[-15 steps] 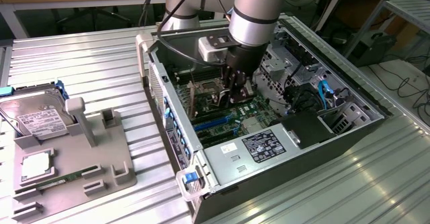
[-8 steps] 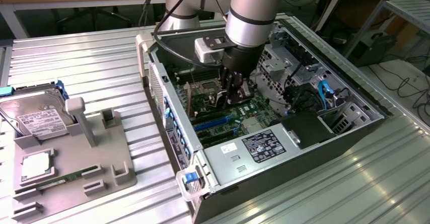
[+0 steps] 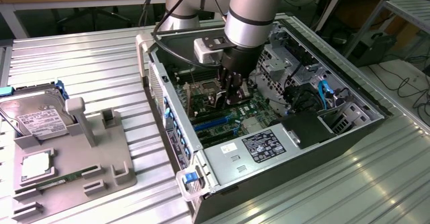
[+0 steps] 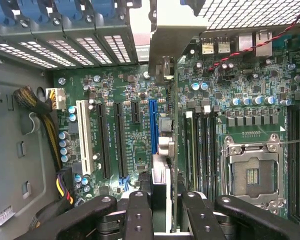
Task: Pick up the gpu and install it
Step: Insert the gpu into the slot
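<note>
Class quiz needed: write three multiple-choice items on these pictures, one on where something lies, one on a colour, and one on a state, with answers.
1. Where is the hard drive?
A. in the computer case
B. on the grey tray
C. on the floor

2. What colour is the long slot next to the held graphics card?
A. red
B. yellow
C. blue

3. How is the pincer?
A. shut on the graphics card
B. open and empty
C. resting on the tray

Answers:
1 B: it lies on the tray, on the exterior view's left of the computer case.
2 C: the slot is blue.
3 A: the pincer clamps the graphics card on edge.
</note>
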`<move>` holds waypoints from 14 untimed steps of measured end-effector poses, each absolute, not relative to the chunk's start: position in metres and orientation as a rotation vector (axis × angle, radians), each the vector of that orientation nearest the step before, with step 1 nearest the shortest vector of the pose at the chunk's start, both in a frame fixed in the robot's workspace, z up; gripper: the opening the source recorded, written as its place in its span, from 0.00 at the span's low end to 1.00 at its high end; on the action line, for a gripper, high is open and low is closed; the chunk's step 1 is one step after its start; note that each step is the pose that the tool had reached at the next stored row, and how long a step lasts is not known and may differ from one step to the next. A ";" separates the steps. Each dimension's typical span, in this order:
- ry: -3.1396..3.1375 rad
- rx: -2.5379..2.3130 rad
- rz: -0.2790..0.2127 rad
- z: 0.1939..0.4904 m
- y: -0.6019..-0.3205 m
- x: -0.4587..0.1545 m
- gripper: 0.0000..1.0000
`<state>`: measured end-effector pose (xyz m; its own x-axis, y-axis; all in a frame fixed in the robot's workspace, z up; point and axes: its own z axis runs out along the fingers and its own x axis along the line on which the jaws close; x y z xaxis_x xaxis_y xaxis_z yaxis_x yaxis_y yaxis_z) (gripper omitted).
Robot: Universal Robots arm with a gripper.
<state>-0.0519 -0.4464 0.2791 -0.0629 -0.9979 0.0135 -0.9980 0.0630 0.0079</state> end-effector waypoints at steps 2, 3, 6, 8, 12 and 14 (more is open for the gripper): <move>-2.279 2.140 0.005 0.278 -0.446 -0.053 0.27; -2.279 2.141 0.005 0.278 -0.446 -0.053 0.27; -2.280 2.141 0.004 0.277 -0.448 -0.054 0.27; -2.279 2.145 0.001 0.276 -0.450 -0.055 0.27; -2.256 2.170 -0.001 0.275 -0.451 -0.056 0.27; -2.241 2.186 -0.001 0.274 -0.451 -0.056 0.27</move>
<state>-0.0558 -0.4512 0.2740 -0.0248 -0.9997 0.0075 -0.9997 0.0248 0.0082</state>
